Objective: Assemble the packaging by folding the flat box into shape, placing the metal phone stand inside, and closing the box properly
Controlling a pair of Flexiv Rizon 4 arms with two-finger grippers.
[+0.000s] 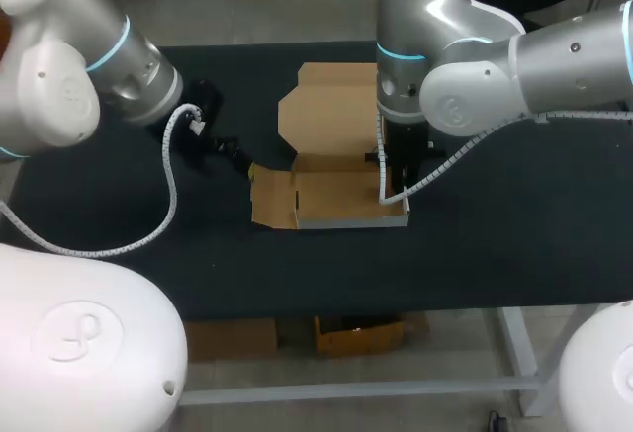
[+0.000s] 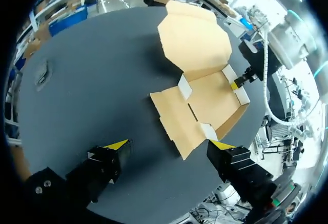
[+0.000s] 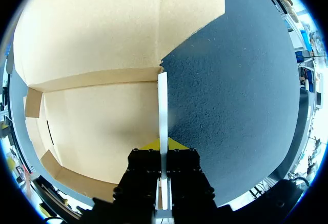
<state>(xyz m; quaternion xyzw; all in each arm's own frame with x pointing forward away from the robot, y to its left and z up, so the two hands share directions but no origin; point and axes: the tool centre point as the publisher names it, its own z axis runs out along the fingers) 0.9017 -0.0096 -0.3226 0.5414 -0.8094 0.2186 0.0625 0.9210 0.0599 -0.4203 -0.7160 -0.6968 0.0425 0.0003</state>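
- Lying mid-desk, the box has bare black surface on every side, widest to its right.
- Brown cardboard, half folded: front and right walls raised, left flap splayed out, lid flat toward the far edge.
- Right tool pinches the right wall.
- Left tool hangs spread, just left of the box.
- Box floor shows bare cardboard.

Black table with matte top
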